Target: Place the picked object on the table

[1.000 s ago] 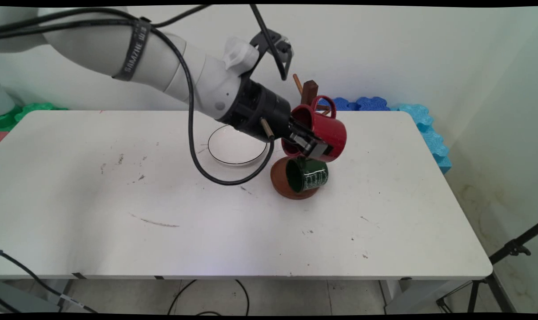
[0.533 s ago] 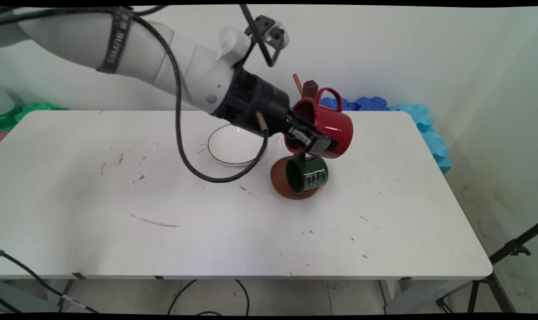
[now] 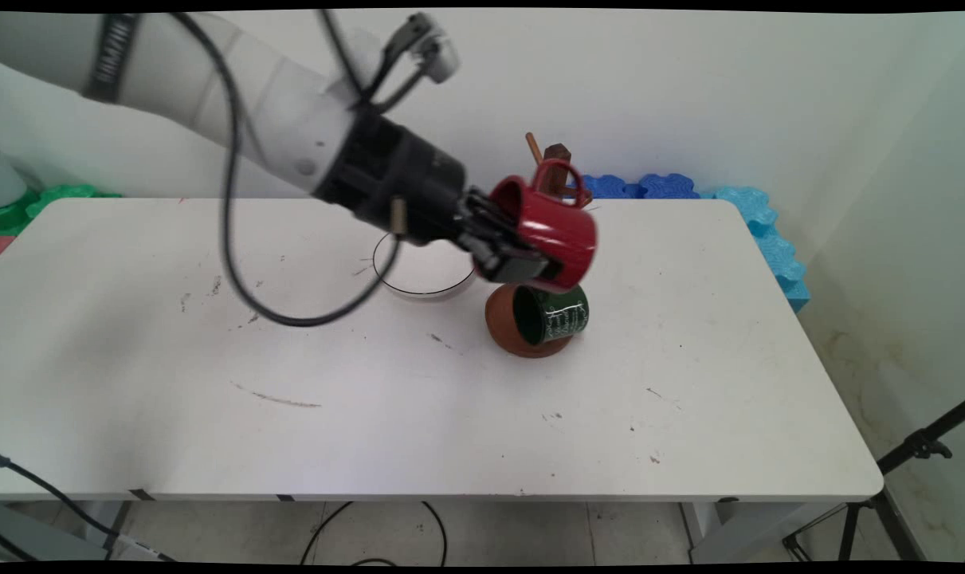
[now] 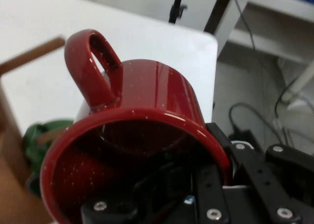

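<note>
White table (image 3: 211, 414), scuffed with small dark marks, runs across the main view. Green foam pieces (image 3: 60, 195) sit at the far left behind the table edge. The arm (image 3: 235, 104) comes in from the upper left with a black cable (image 3: 235, 263) looping down below it.

A shallow white bowl (image 3: 418, 275) with a dark rim sits on the table near the middle, partly hidden behind the wrist.

Gripper (image 3: 507, 257) is clenched on the rim of a red mug (image 3: 554, 231): one finger inside the mug, the other outside against the wall. The mug is held in the air, tipped on its side, opening facing the gripper, handle up. In the hand view the red mug (image 4: 142, 135) fills the frame, its handle at upper left, the gripper (image 4: 211, 194) pinching the rim at lower right, one finger (image 4: 255, 180) on the outer wall.

Just below the red mug stands a brown wooden mug stand (image 3: 507, 323) with a round base on the table; its post top and a peg (image 3: 547, 153) show behind the mug handle. A dark green mug (image 3: 554, 315) with white lettering hangs on the stand, lying sideways, opening toward the left. Whether the red mug touches a peg is not clear.

Blue foam pieces (image 3: 761, 231) lie along the table's far right edge. A black tripod (image 3: 888, 486) stands on the floor at lower right.
</note>
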You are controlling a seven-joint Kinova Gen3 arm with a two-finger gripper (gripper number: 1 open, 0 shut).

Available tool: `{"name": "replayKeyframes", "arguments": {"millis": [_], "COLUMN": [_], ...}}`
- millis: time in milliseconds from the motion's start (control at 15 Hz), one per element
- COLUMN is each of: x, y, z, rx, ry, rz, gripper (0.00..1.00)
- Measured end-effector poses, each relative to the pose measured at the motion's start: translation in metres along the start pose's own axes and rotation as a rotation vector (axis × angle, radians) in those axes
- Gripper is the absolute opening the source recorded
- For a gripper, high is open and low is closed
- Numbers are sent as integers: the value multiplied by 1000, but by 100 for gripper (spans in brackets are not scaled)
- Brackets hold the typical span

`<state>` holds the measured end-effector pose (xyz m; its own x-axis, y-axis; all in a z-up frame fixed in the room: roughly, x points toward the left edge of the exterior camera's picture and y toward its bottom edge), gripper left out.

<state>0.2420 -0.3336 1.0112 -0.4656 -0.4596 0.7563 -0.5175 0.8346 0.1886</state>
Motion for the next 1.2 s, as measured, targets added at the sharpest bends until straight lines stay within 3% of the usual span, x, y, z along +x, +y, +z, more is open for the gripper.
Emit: {"name": "replayKeyframes", "arguments": {"millis": [400, 667, 1200], "x": [-19, -44, -87], "y": [-13, -30, -56], "z": [-45, -79, -103], "rx": [2, 32, 74], "ry": [-130, -261, -461], "rz": [99, 179, 286], "gripper": [0, 0, 0]}}
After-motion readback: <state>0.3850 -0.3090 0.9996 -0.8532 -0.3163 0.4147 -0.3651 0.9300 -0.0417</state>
